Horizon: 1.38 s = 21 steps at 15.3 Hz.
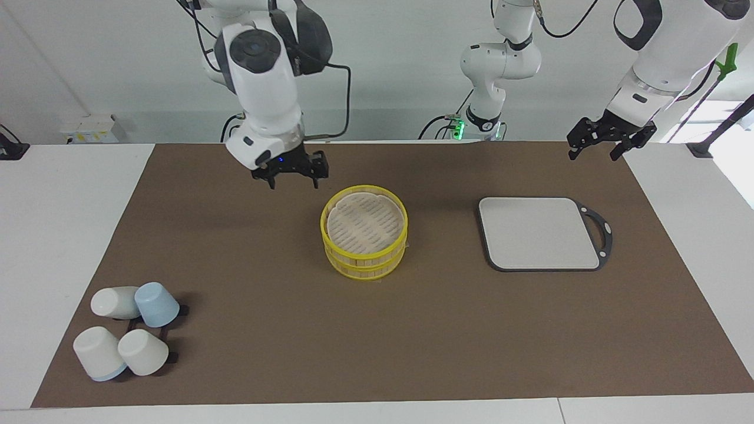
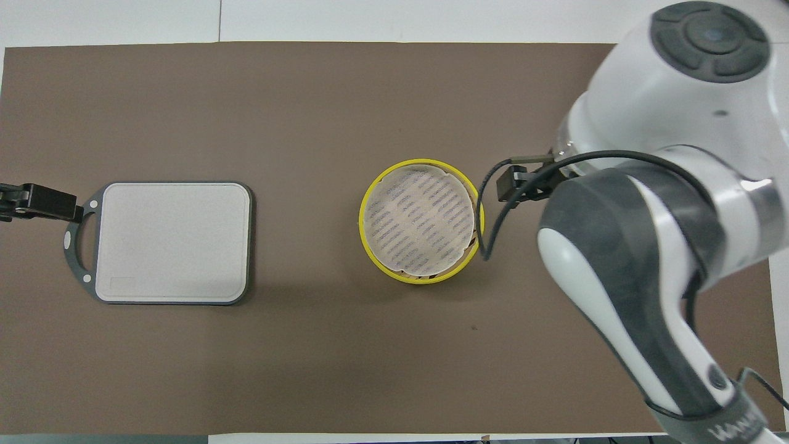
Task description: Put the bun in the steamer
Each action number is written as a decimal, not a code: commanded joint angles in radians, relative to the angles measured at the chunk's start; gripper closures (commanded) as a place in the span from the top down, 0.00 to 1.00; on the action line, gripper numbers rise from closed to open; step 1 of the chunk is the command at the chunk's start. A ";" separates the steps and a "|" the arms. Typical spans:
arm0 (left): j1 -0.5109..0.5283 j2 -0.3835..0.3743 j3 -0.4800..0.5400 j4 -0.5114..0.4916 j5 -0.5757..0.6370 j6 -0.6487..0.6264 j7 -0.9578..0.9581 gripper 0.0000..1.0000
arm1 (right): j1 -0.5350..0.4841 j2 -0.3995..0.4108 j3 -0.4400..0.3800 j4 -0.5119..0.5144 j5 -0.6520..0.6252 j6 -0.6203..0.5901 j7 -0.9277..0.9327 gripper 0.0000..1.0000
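The steamer (image 1: 363, 266) stands in the middle of the brown mat with its pale woven lid (image 1: 365, 222) on top; it also shows in the overhead view (image 2: 365, 237). The bun is not in view. My right gripper (image 1: 293, 181) hangs open and empty high above the mat, beside the steamer toward the right arm's end; only part of it shows in the overhead view (image 2: 516, 183). My left gripper (image 1: 594, 154) is open and empty, raised over the mat's edge by the grey board's handle, and waits there (image 2: 37, 202).
A grey rectangular board (image 1: 539, 232) with a dark handle lies toward the left arm's end (image 2: 172, 240). Several white and blue cups (image 1: 131, 330) lie on a dark rack at the right arm's end, farther from the robots.
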State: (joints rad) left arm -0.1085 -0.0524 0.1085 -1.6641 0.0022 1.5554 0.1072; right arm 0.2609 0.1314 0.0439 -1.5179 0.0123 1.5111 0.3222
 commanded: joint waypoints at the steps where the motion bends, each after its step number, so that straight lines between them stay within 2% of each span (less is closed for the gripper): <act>1: 0.006 -0.015 -0.004 -0.002 0.015 -0.011 0.019 1.00 | -0.089 -0.137 0.016 -0.186 0.003 0.038 -0.142 1.00; 2: 0.003 -0.015 -0.004 -0.002 0.015 -0.012 0.019 1.00 | -0.110 -0.165 0.016 -0.221 0.003 0.069 -0.194 1.00; 4: 0.000 -0.015 -0.006 0.004 0.013 -0.020 0.019 1.00 | -0.138 -0.170 0.016 -0.241 0.003 0.104 -0.271 1.00; 7: -0.004 -0.021 -0.007 0.009 0.012 -0.043 0.019 1.00 | -0.135 -0.159 0.016 -0.235 -0.012 0.147 -0.284 1.00; 11: -0.004 -0.021 -0.007 0.009 0.012 -0.044 0.019 1.00 | -0.134 -0.085 0.020 -0.145 -0.061 0.097 -0.287 1.00; 21: 0.003 -0.023 -0.004 0.009 0.010 -0.040 0.020 1.00 | -0.149 -0.121 0.014 -0.157 -0.043 0.049 -0.287 1.00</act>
State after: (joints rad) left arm -0.1093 -0.0665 0.1029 -1.6617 0.0022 1.5328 0.1121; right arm 0.1343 0.0228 0.0552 -1.6852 -0.0302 1.5785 0.0573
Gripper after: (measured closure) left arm 0.000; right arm 0.000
